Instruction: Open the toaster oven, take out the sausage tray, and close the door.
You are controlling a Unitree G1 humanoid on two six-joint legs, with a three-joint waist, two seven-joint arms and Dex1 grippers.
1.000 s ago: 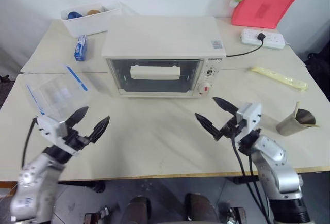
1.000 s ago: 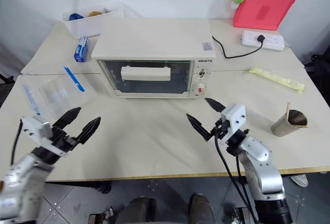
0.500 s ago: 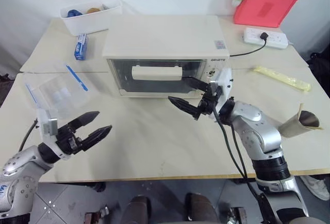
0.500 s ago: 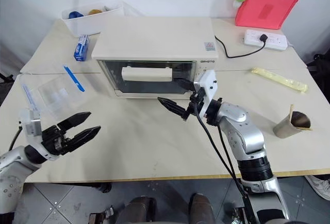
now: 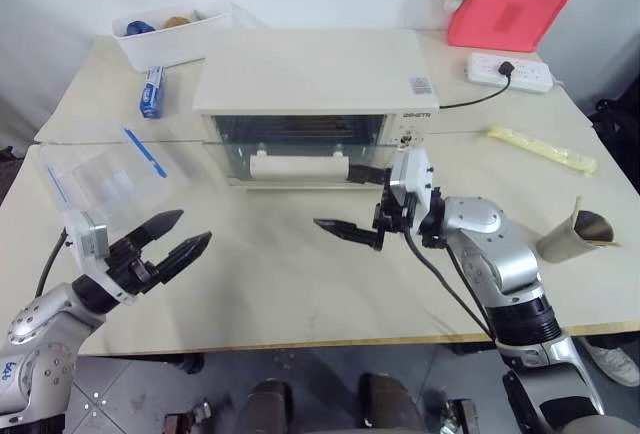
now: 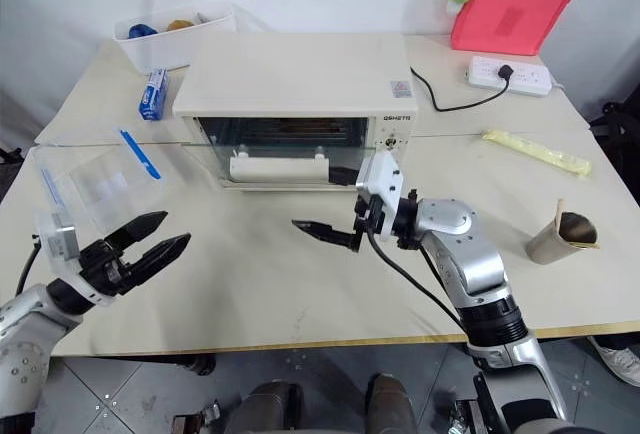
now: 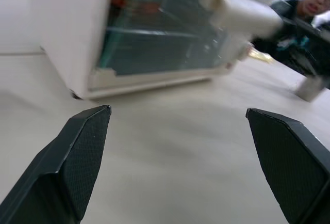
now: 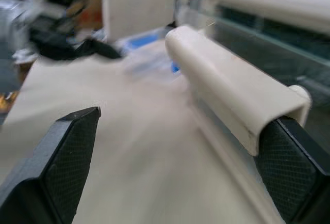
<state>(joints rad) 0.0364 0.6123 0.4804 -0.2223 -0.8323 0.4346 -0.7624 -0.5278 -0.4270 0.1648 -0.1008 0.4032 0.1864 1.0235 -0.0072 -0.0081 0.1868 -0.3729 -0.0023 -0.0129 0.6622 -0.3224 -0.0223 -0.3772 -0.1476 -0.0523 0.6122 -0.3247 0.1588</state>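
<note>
The cream-white toaster oven (image 5: 310, 69) stands mid-table. Its glass door (image 5: 300, 142) is tilted partly open at the top, and the bar handle (image 5: 298, 167) hangs low in front. My right gripper (image 5: 335, 197) is open and points left across the oven's front. Its far finger (image 5: 368, 173) lies at the handle's right end and its near finger hangs over the table. In the right wrist view the handle (image 8: 227, 92) runs between the spread fingers. My left gripper (image 5: 195, 226) is open and empty, low over the table's front left. I cannot make out the sausage tray behind the glass.
A clear plastic bag with a blue strip (image 5: 110, 179) lies left of the oven. A white bin (image 5: 170, 34) and a blue tube (image 5: 152, 92) sit at the back left. To the right are a red pouch (image 5: 510, 4), power strip (image 5: 508, 72), yellow packet (image 5: 540, 149) and metal cup (image 5: 578, 236).
The right gripper swung left to the oven's handle, then drew it down and toward me. The door went from shut to partly open. The left gripper stayed put.
</note>
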